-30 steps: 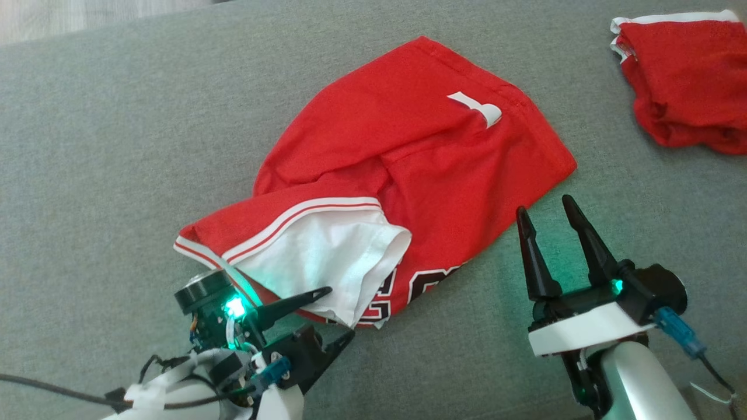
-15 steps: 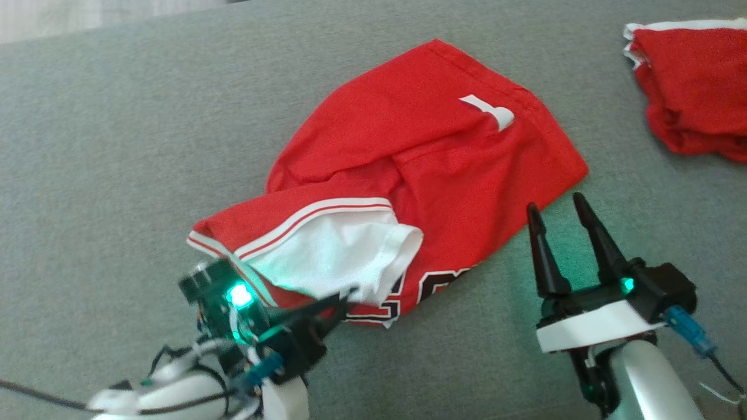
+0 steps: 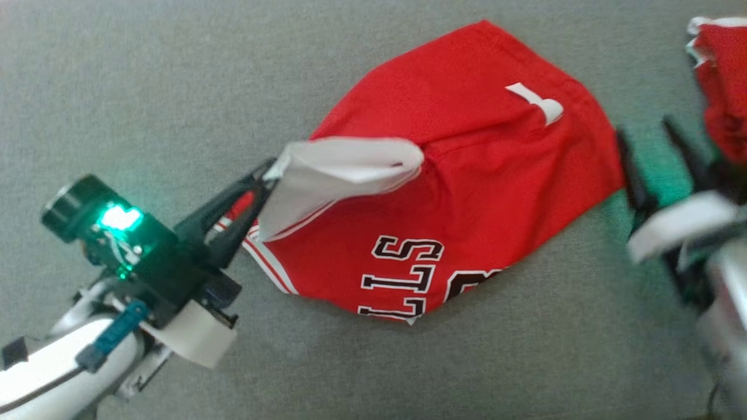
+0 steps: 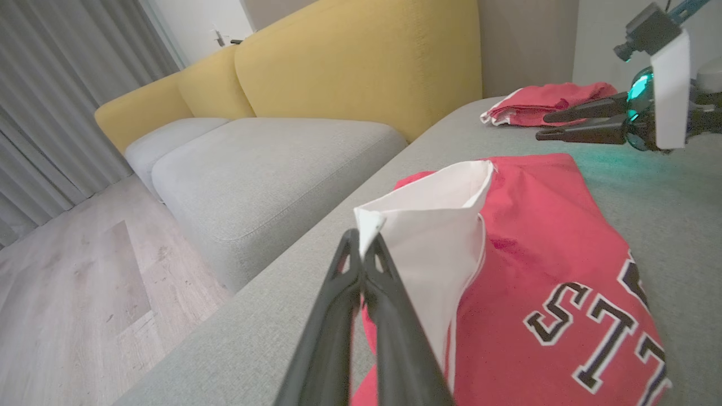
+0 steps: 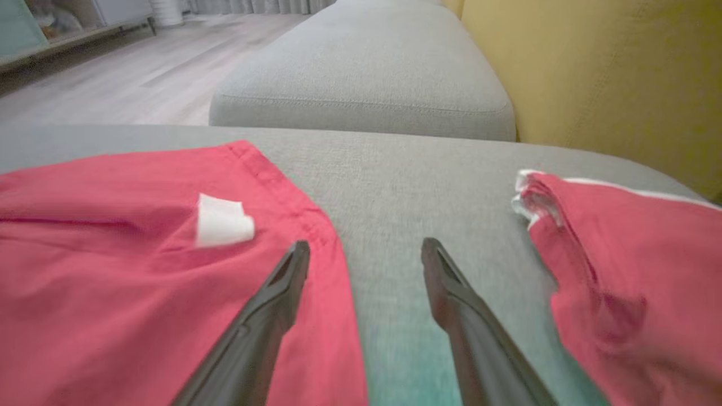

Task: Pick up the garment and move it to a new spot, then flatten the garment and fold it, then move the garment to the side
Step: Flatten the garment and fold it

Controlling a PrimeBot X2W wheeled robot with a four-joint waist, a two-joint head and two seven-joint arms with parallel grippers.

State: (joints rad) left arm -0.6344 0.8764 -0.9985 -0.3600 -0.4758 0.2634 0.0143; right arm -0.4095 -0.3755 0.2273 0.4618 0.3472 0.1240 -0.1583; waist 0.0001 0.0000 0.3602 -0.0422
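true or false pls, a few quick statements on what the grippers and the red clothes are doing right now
1. The left gripper is shut on a white-lined corner of the red garment. True.
2. The right gripper grips the garment too. False: its jaws stand open and hold nothing.
3. The garment lies on a wooden table. False: it lies on a grey cushion.
4. A second red garment lies on the same cushion, apart from the first. True.

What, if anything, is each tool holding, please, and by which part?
The left tool pinches the garment by its white flap's corner; right tool holds nothing.
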